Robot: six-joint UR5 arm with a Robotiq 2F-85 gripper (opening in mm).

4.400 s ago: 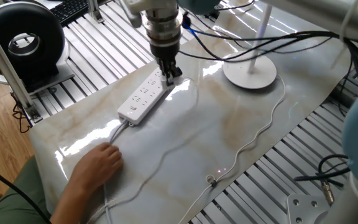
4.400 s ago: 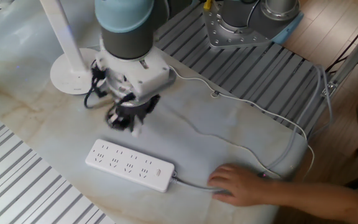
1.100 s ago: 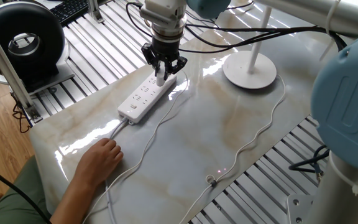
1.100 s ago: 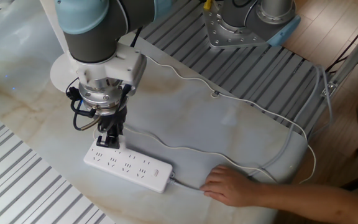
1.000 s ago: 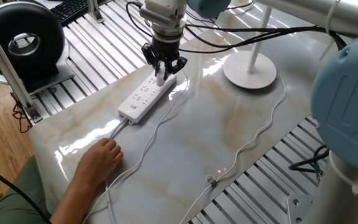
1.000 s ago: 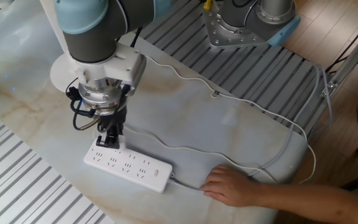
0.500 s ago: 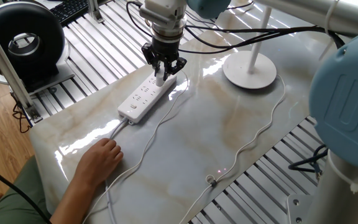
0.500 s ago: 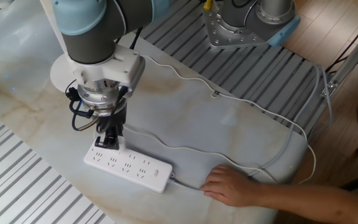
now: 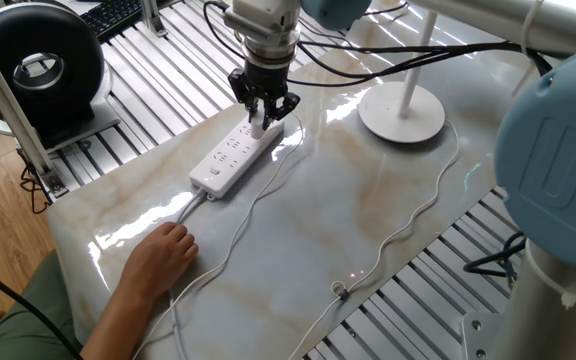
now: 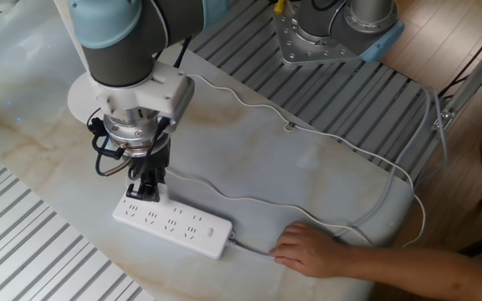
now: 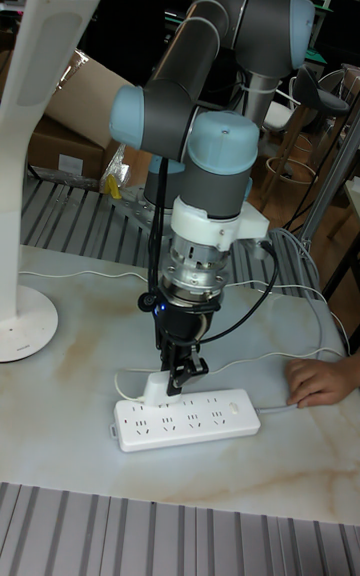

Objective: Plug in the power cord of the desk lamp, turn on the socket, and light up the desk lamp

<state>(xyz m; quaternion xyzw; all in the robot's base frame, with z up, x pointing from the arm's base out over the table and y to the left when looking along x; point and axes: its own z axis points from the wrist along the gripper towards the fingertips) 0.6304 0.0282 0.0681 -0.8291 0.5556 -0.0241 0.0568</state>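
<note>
The socket (image 9: 230, 157) (image 10: 174, 222) (image 11: 186, 420) is a long white strip lying flat on the marble top. My gripper (image 9: 259, 118) (image 10: 145, 189) (image 11: 178, 377) stands upright over its end farthest from its own cable, shut on the small white plug (image 9: 258, 126) of the power cord. The plug sits down against the strip's second outlet from that end; how deep it sits cannot be told. The thin power cord (image 9: 414, 218) (image 10: 249, 199) trails in loops across the table to the desk lamp (image 9: 402, 114) (image 11: 22, 320). No lamp light shows.
A person's hand (image 9: 160, 256) (image 10: 305, 250) (image 11: 320, 381) rests on the table near the strip's cable end. A black ring-shaped device (image 9: 38, 62) stands off the table's corner. Slatted metal frame borders the marble sheet. A silver robot base (image 10: 333, 38) sits at the far edge.
Since 4.4 s ago my gripper turned and carried the plug from beside the strip down onto its second outlet from the end. Over the last second nothing has visibly moved.
</note>
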